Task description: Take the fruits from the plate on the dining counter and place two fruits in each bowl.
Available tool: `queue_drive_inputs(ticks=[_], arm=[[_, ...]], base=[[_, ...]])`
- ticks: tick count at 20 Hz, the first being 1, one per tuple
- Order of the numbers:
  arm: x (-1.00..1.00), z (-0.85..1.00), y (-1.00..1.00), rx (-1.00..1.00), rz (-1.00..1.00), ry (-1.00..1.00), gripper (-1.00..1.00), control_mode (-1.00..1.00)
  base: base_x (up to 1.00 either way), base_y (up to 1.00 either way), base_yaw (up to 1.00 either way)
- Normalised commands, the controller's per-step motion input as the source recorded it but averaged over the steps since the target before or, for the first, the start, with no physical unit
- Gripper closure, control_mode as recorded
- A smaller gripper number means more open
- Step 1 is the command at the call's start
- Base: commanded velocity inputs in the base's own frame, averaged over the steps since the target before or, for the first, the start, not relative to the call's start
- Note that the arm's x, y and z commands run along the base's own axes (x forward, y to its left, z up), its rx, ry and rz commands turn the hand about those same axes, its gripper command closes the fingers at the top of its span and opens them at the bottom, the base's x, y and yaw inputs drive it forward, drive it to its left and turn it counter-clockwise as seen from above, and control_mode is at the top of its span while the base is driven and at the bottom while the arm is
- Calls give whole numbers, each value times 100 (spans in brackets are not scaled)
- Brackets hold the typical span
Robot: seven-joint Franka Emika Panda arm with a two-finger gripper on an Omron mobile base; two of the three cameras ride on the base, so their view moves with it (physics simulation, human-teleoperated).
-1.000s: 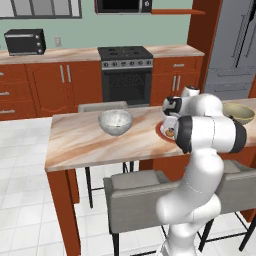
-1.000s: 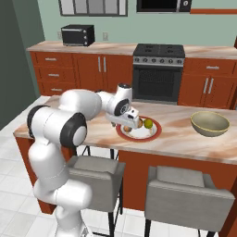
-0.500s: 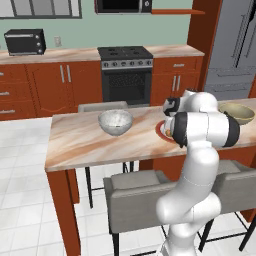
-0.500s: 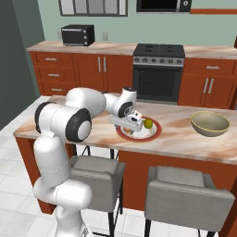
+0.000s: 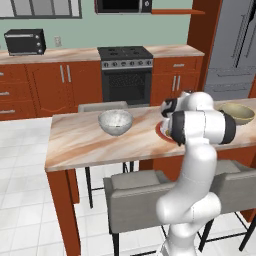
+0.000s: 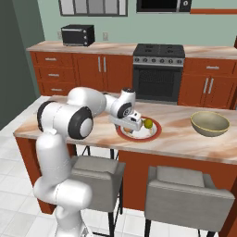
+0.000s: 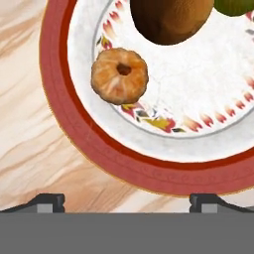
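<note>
- Spread wide and holding nothing, the jaws of the gripper (image 6: 133, 126) hang low over the near side of the plate (image 6: 155, 134) on the dining counter (image 6: 180, 143).
- Just beyond the fingertips (image 7: 49, 201) lie a small orange fruit (image 7: 119, 75), a brown fruit (image 7: 171, 20) and, at the far edge, a yellow-green fruit (image 6: 148, 123).
- Farther out, the speckled bowl (image 5: 115, 122) and the olive-tan bowl (image 6: 210, 123) both look empty, so I judge no fruit is placed yet; every pick remains.
</note>
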Motion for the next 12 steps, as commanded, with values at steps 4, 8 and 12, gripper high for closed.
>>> queue_drive_inputs(ticks=[4,8,12], arm=[[44,-22,6,0,0,0,-100,-100],[40,-13,0,0,0,0,-100,-100],[15,-20,0,0,0,0,-100,-100]], base=[[0,0,0],[0,0,0],[0,0,0]])
